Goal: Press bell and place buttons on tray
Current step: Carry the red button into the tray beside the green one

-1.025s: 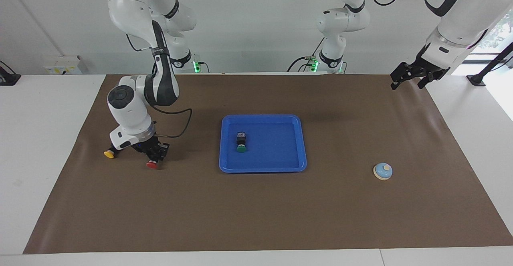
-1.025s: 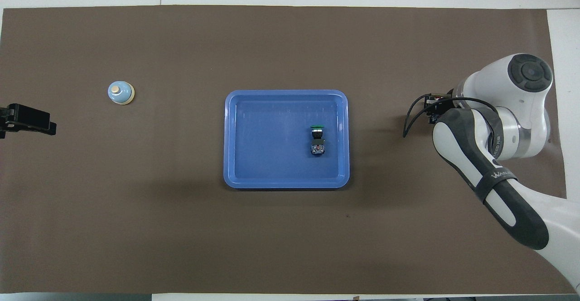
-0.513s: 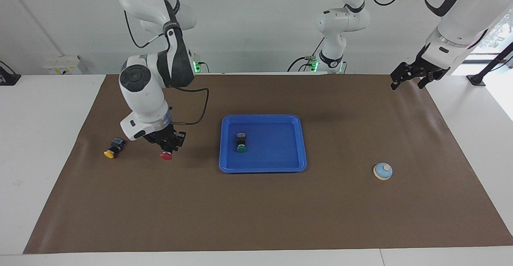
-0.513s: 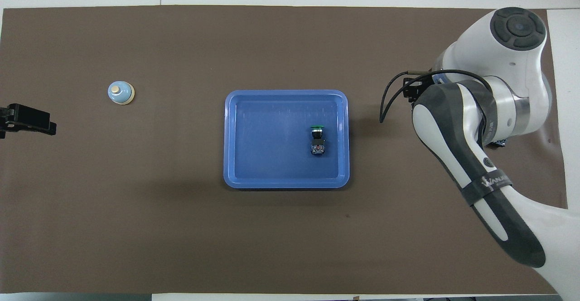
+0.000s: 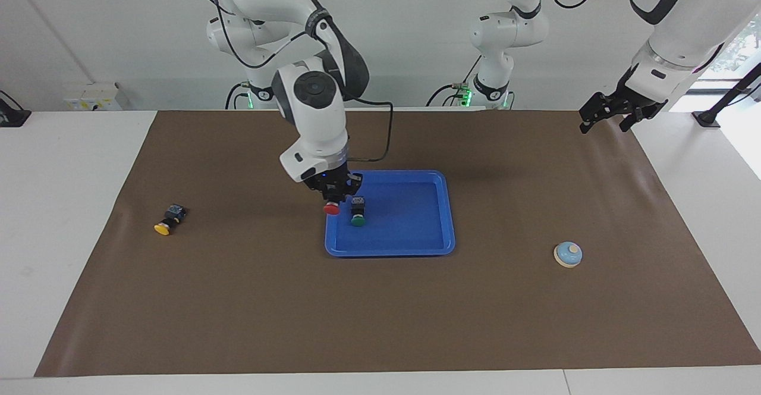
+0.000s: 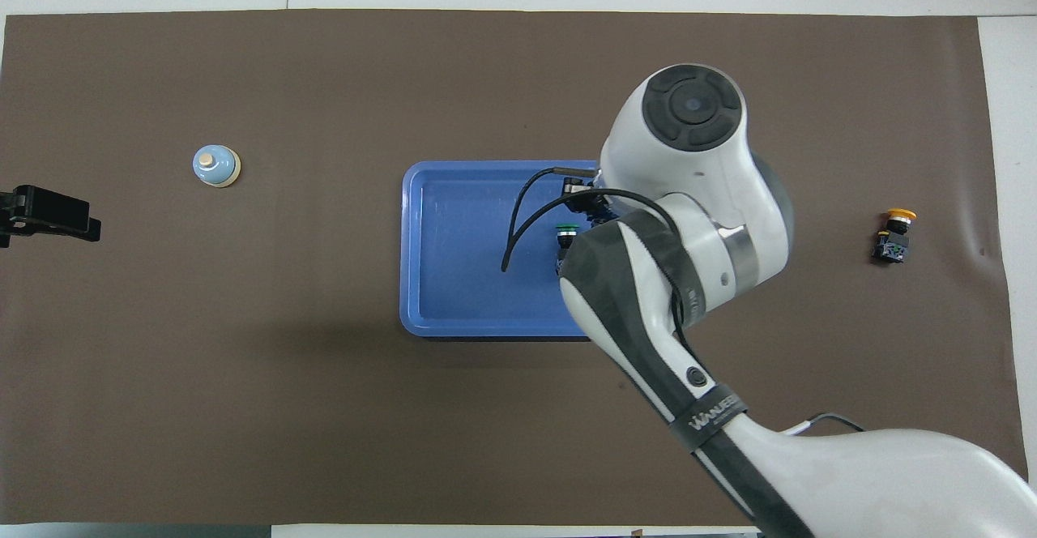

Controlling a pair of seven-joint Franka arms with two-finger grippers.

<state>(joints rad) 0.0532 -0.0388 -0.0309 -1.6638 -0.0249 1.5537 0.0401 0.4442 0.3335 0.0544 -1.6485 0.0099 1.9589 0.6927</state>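
Nearest the robots, the left gripper (image 5: pixel 615 112) waits with jaws apart over the mat's (image 5: pixel 380 300) edge at its own end. Over the blue tray's (image 5: pixel 416 246) rim toward the right arm's end, the right gripper (image 5: pixel 334 196) is clamped on the red button (image 5: pixel 331 209). The green button (image 5: pixel 358 219) lies in the tray; the yellow button (image 5: pixel 163 227) is on the mat, well apart. Farthest, the bell (image 5: pixel 568 254) stands alone; whether it was pressed cannot be told. By this reckoning one button is placed, two remain. The right arm's (image 6: pixel 689 279) band reads roughly "WANUBO"
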